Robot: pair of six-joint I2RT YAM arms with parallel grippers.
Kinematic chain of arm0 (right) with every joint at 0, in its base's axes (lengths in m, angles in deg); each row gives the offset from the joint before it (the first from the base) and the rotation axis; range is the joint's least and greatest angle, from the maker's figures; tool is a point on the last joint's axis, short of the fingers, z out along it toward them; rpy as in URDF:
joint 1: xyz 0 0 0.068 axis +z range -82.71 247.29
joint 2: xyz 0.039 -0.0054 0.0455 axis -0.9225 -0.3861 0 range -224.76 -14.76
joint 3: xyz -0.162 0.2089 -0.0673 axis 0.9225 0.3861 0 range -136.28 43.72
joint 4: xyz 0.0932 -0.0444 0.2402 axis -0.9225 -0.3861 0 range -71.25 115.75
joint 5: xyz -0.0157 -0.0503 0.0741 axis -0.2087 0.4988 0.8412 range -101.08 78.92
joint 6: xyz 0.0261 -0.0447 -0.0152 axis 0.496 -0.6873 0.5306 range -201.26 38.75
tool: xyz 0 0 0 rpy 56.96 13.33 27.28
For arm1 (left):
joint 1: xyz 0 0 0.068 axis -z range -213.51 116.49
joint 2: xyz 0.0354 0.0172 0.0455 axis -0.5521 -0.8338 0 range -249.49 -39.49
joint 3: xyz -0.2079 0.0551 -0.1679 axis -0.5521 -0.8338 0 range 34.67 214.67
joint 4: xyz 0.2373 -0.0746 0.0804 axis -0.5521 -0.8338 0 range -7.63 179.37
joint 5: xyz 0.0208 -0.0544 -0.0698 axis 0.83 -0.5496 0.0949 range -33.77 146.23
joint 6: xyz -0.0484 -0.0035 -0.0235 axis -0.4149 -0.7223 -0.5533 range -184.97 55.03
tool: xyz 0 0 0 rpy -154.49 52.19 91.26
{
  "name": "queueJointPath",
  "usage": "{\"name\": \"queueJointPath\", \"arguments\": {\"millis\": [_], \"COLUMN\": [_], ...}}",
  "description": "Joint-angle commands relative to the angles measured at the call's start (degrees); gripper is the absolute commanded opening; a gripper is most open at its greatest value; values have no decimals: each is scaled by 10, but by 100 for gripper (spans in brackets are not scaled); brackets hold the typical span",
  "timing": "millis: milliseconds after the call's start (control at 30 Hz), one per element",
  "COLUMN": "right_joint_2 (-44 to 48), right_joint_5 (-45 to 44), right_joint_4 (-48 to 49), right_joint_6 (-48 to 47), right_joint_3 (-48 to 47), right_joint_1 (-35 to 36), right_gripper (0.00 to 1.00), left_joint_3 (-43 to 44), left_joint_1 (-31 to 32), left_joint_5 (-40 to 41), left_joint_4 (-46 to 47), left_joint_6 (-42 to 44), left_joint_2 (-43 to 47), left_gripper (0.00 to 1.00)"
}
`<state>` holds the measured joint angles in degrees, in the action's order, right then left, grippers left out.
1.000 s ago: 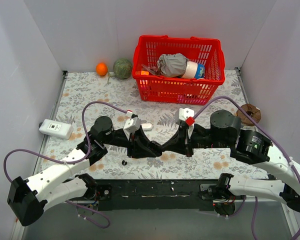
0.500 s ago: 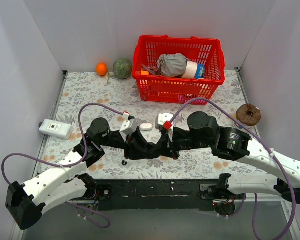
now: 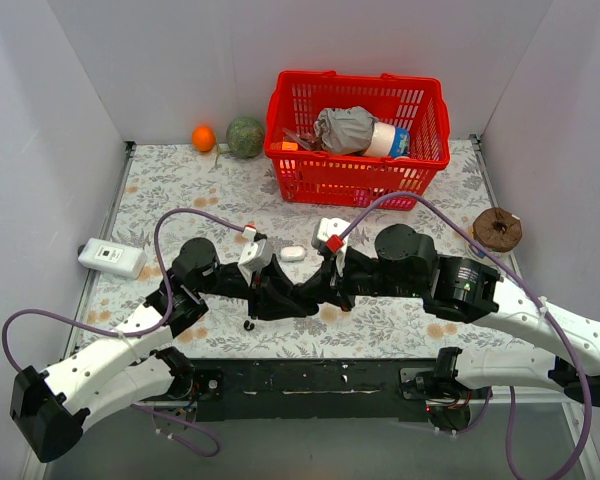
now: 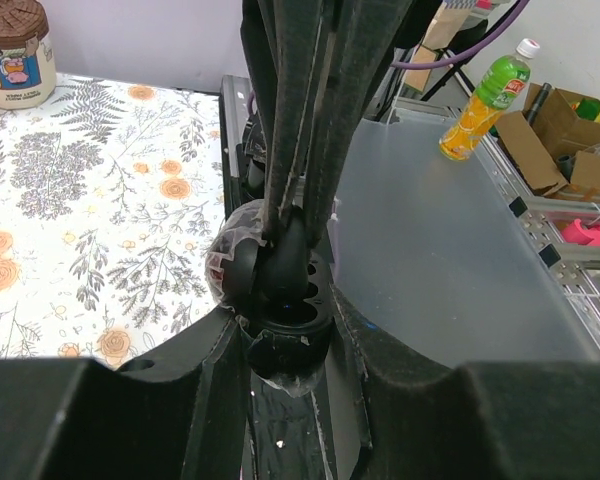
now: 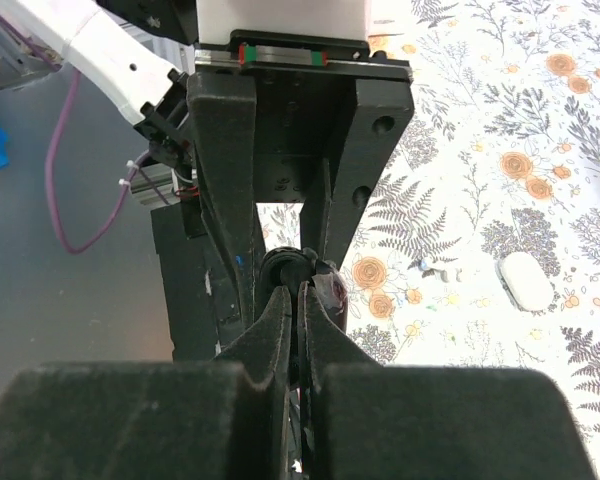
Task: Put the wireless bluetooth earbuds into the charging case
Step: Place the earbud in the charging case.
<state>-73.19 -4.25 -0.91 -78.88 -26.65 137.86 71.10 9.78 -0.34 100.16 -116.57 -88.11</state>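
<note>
Loose black earbud (image 3: 248, 325) lies on the table (image 3: 160, 185), at 7 o'clock of the left gripper (image 4: 285, 345).

Left gripper: fingers clamped on the sides of the black charging case (image 4: 280, 315), at about 7 o'clock from the red basket (image 3: 358, 170). The lid (image 4: 232, 268) is open toward 9 o'clock in the left wrist view.

White oval case (image 3: 293, 254) sits on the table at 12 o'clock of the 2 grippers. A small white piece (image 5: 435, 268) lies near it, maybe the white earbud, too blurred to call.

Right gripper (image 5: 298, 305): fingers narrow, pinching what looks like 1 black earbud (image 4: 286, 262). It comes in from 12 o'clock in the left wrist view, tip at the case's well. Can't tell if it's seated or just on the rim.

My read: seating earbud 1 of the set.
- Hold the left wrist fixed, no roll.
- Push straight along the well's axis with light force.
- Open the right fingers slowly so the earbud doesn't cling and lift out.
- Back off straight toward 12 o'clock, clear of the lid.
</note>
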Motion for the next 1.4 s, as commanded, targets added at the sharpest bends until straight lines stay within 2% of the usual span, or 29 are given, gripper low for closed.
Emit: {"name": "queueJointPath", "arguments": {"millis": [0,1200,1300,1367], "right_joint_2": [10,-19,-15,-12], "right_joint_5": [-30,-54,-64,-66], "right_joint_4": [39,28,27,27], "right_joint_6": [4,12,14,17], "right_joint_3": [6,13,9,6], "right_joint_1": [3,27,28,27], "right_gripper": [1,1,11,22], "left_joint_3": [-6,-16,-17,-18], "left_joint_1": [0,0,0,0], "left_joint_5": [8,56,58,57], "left_joint_4": [4,12,11,13], "left_joint_6": [8,9,9,9], "left_joint_2": [14,40,40,40], "left_gripper": [0,0,0,0]}}
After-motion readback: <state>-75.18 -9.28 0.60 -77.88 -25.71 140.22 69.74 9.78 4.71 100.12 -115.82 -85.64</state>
